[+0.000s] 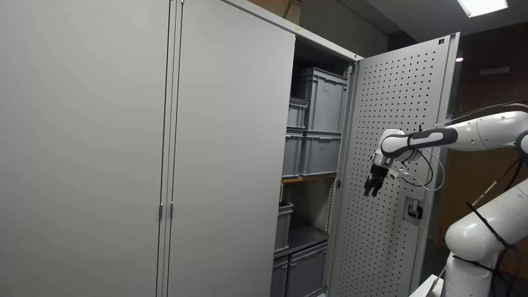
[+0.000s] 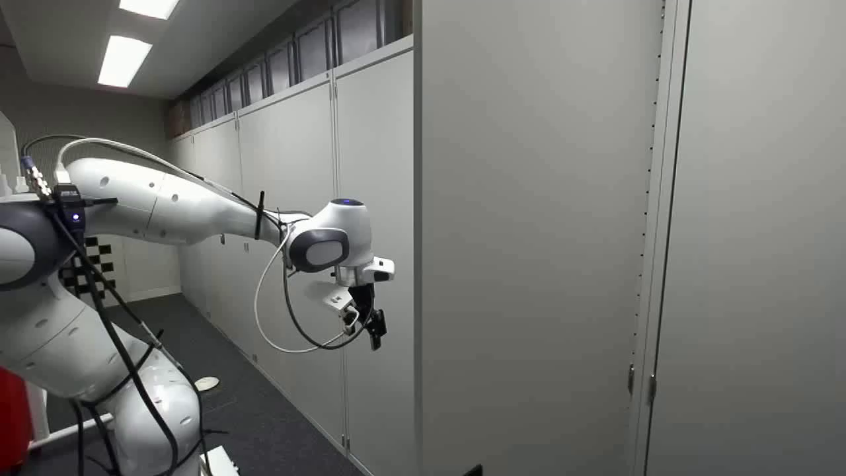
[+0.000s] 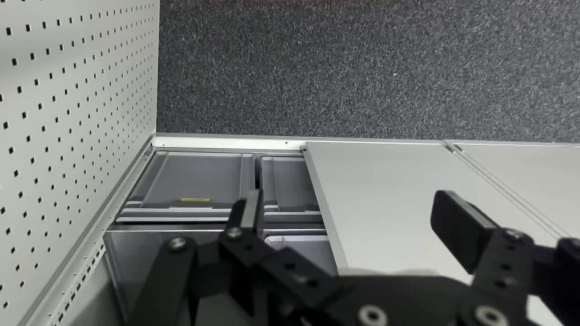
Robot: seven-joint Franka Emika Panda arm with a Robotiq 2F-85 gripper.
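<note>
Currently: one Robotiq gripper (image 1: 370, 194), fingers spread wide, nothing held. In an exterior view, outward: perforated cabinet door (image 1: 381, 222) behind it, latch (image 1: 413, 210) at four o'clock; grey storage bins (image 1: 321, 154) at ten. Judged step: empty-handed positioning; next move seemingly calls for clearance from that door.

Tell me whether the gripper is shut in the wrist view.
No, the gripper is open: its two fingers stand wide apart there.

Sporting rounded, glossy white arm segments (image 2: 192, 213), a dark-grey oval joint cap (image 2: 320, 251), a looped white cable (image 2: 256, 307), and, look, silver round-headed screws (image 3: 177, 244) on an angular black gripper (image 3: 351, 210)!
</note>
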